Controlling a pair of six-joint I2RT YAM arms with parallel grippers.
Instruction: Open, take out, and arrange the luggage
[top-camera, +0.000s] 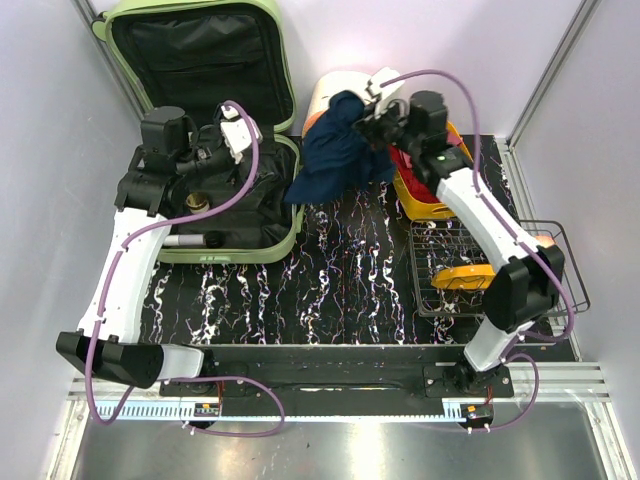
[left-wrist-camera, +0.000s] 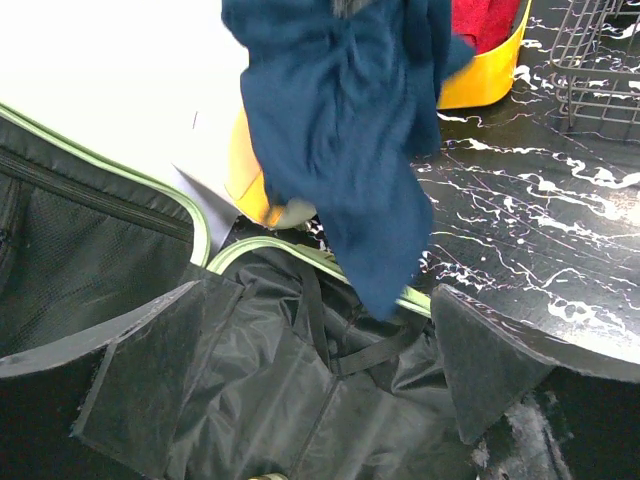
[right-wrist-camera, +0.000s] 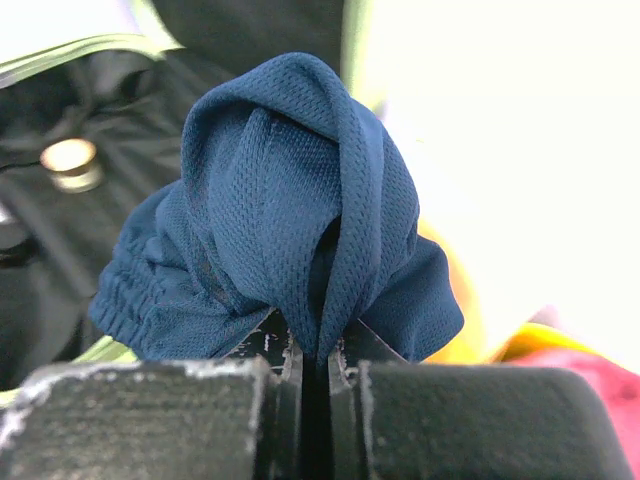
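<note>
Our right gripper (right-wrist-camera: 315, 345) has its two fingers pressed tight together, w/ a fold of the blue cloth (right-wrist-camera: 290, 200) pinched btw them. The cloth hangs soft and floppy in the air, btw the luggage (top-camera: 190, 50) and the yellow bin (top-camera: 415, 205). Our left gripper (left-wrist-camera: 320, 375) is spread wide w/ nothing in it, high over the case's black lining.

The luggage lies open at the far left of the table (top-camera: 350, 270), lid up by the back wall. We think its shell is hard, smooth and slippy, and too big for our small fingers. So the rim or a lining strap (left-wrist-camera: 365, 352) looks like the best spot to grab. The cloth is light and bends any way (it may droop and catch on the green rim), so a pinch on a bunched fold suits it.

The right wrist cam shows the pinch up close; the top cam can't. The left wrist cam shows the cloth's low tip at the case's rim, but we can't tell if it touches. Only the top cam shows the whole case, plus the wire basket (top-camera: 450, 265).
</note>
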